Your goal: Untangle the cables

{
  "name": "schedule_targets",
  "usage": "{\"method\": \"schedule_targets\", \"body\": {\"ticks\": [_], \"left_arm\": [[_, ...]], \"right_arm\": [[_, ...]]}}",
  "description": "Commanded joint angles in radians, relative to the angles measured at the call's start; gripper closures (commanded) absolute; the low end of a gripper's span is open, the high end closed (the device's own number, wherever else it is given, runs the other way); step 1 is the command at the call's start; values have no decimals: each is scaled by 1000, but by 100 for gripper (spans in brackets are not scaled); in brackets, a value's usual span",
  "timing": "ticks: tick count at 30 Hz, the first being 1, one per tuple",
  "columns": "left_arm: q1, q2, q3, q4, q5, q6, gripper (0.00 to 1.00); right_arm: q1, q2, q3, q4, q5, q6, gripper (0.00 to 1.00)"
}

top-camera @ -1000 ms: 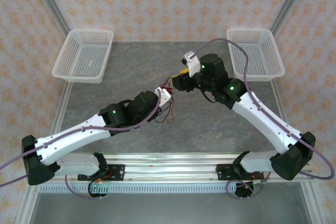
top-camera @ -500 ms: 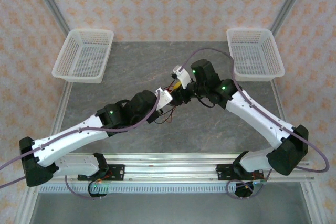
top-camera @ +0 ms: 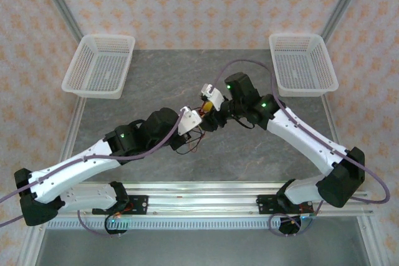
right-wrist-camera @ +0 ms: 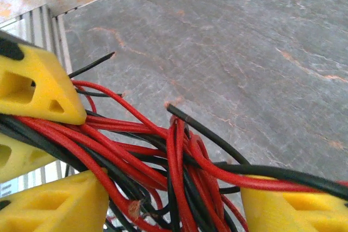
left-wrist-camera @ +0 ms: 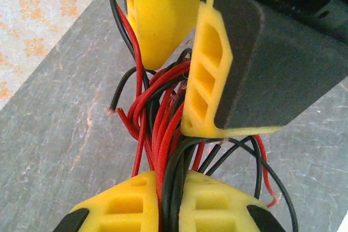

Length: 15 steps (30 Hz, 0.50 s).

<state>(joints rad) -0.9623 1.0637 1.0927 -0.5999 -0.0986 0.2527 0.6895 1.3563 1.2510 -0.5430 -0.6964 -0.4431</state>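
Note:
The cables [top-camera: 192,143] are a tangled bunch of thin red and black wires at the table's middle. My left gripper [top-camera: 189,121] is shut on the cables [left-wrist-camera: 157,118], which pass between its yellow fingers [left-wrist-camera: 122,207]. My left gripper [left-wrist-camera: 168,180] has the right arm's yellow fingers [left-wrist-camera: 209,80] just beyond it, straddling the same bunch. My right gripper [top-camera: 207,113] meets the left one tip to tip. In the right wrist view my right gripper [right-wrist-camera: 174,205] is open, and the cables [right-wrist-camera: 185,156] run loosely between its fingers [right-wrist-camera: 293,205]. Loose wire ends stick out over the table.
A white mesh basket [top-camera: 100,65] stands at the back left and another [top-camera: 303,63] at the back right. The grey stone tabletop [top-camera: 156,85] lies between them. A metal rail [top-camera: 199,191] runs along the near edge, by the arm bases.
My right arm has swung left and down until its jaws straddle the bunch held by the left gripper. The left arm has shifted slightly, still holding the cables.

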Motion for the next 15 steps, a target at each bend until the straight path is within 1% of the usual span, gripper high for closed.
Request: {"method": "schedule_targets", "body": {"ticks": [1,3,4,5,6,7,8,9,10,11,13,14,15], "left_arm": [[-9,-48,71,58,83,-27,100],[-9,-58,78,61,106,-33,100],[-9,-66,82,65,119,-35,100],[-10,-74,82,71,130,-37,100],[-9,-86,82,82,139,-40,100],[-9,-98,80,95,139,-43,100],[-9,-108,78,107,132,-46,100],[-10,-120,75,120,113,-52,100],[-10,-129,73,129,92,-56,100],[-9,-140,70,144,60,-64,88],[-9,-156,66,176,-34,-93,51],[-10,-163,67,188,-76,-110,37],[-9,-169,70,195,-98,-125,26]], "right_arm": [[2,-8,-21,-38,-35,-89,36],[2,-6,-21,-28,-58,-96,39],[2,-5,-19,-28,-71,-99,43],[2,-6,-21,-25,-75,-100,49],[2,-9,-25,-18,-75,-97,61],[2,-15,-28,-8,-67,-89,77],[2,-23,-34,6,-52,-77,89],[2,-36,-42,25,-31,-57,94],[2,-50,-52,43,-8,-41,95],[2,-72,-66,71,26,-11,95],[2,-129,-107,157,126,65,96],[2,-161,-133,204,179,107,96],[2,-186,-160,255,226,148,96]]}}
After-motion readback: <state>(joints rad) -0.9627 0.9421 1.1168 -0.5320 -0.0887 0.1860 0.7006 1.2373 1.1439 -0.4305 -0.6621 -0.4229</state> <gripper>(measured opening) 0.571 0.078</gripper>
